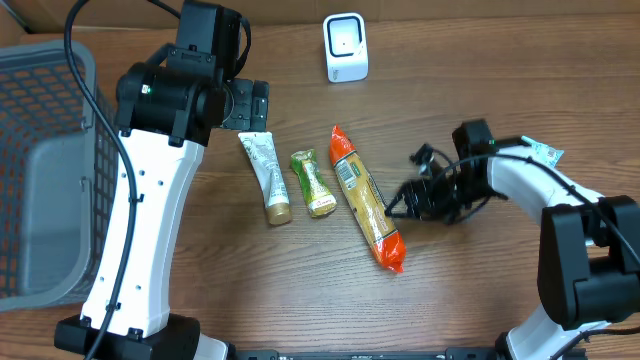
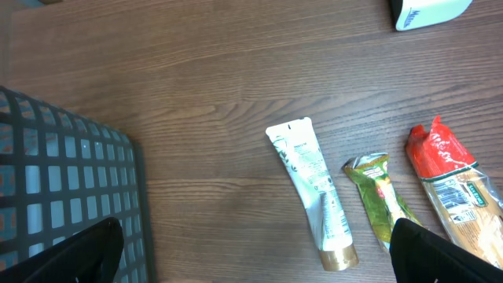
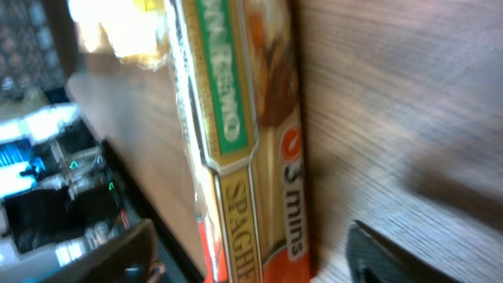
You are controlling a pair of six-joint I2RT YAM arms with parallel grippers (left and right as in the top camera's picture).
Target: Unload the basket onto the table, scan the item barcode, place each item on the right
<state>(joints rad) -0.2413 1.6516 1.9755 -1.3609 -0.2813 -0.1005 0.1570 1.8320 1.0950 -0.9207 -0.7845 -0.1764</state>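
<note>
Spaghetti in a long orange-and-clear plastic packet [image 3: 236, 157] fills the right wrist view. It lies flat on the brown wooden table [image 3: 409, 94] just beyond the widely spread fingers [image 3: 393, 255] of the right gripper [image 3: 255, 255], which grips nothing. Past the packet from that gripper lie a green-and-gold foil sachet [image 1: 312, 184] and a white tube with a gold cap [image 1: 266, 178]. The left gripper [image 2: 259, 251] hovers near the tube's flat end, jaws wide and empty, with a grey mesh basket [image 2: 63, 189] to its left. A small white scanner box [image 1: 346, 47] stands well ahead of both grippers.
</note>
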